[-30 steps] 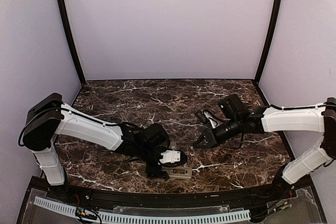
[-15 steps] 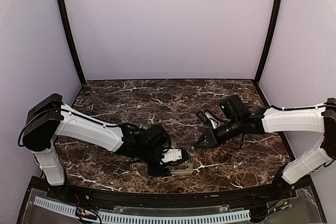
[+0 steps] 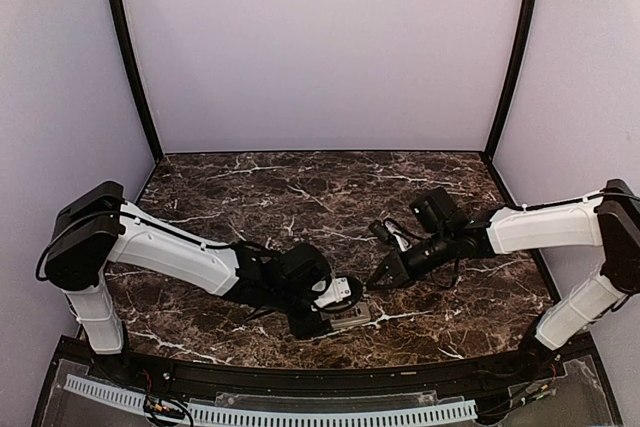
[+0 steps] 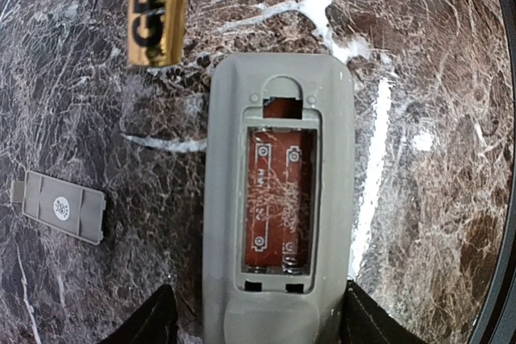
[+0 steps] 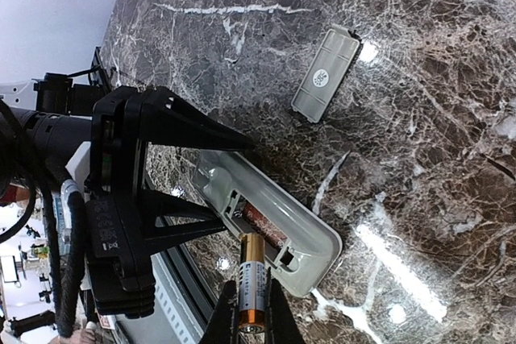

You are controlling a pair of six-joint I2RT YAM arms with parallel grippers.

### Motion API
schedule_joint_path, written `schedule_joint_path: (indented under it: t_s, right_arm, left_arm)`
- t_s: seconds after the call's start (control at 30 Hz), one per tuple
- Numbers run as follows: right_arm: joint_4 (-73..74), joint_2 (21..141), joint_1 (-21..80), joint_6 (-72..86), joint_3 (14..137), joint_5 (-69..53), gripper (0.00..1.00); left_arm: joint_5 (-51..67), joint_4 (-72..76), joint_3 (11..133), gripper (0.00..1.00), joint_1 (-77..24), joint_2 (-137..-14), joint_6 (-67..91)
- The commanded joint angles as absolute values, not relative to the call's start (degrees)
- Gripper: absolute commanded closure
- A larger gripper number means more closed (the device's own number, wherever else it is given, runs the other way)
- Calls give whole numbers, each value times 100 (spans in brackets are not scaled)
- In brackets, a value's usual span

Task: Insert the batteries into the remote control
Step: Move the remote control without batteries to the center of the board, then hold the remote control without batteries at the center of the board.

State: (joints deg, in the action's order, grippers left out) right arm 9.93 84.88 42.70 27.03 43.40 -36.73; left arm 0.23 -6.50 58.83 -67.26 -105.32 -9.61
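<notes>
Dark veined marble forms the table (image 3: 250, 187), and both arms meet low over its near middle. The left arm reaches out from its base along the front edge, wrist low. The left gripper (image 4: 260, 294) stands spread astride the near end of the remote control (image 4: 278, 102). A strip of marble shows between one of its fingers (image 4: 157, 320) and the remote's side, so it is not clamped. The right arm stretches in from the right with its forearm sloping down. The right gripper (image 5: 251, 300) is closed on a gold battery (image 5: 252, 263), held off the table just beyond the remote's far end and a little to one side. The battery's long axis runs in line with the fingers and roughly parallel to the remote. The grey remote lies flat, back upward, its length running along the front edge toward the right arm. Its compartment (image 4: 278, 199) is open, showing a reddish-brown floor. The small grey battery cover (image 4: 63, 207) lies apart on the marble beside it.
</notes>
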Motion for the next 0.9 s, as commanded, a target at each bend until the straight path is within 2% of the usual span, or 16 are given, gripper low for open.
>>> schedule_joint_path:
  t_s: [0.0, 0.37, 0.63, 0.87]
  right_arm:
    - [747, 8605, 4322, 2824, 4192, -3862, 100]
    - [405, 9211, 4766, 3056, 4372, -3974, 100]
    - [292, 9457, 4892, 3131, 4427, -3896, 100]
    - [317, 9584, 4931, 3082, 4519, -3779, 100]
  left_arm:
    - [-29, -796, 5496, 32, -6724, -10406, -870]
    - [476, -436, 5046, 34, -6724, -10196, -557]
    - [655, -160, 4975, 45, -6724, -10215, -501]
    - [694, -141, 4975, 47, -6719, -10230, -505]
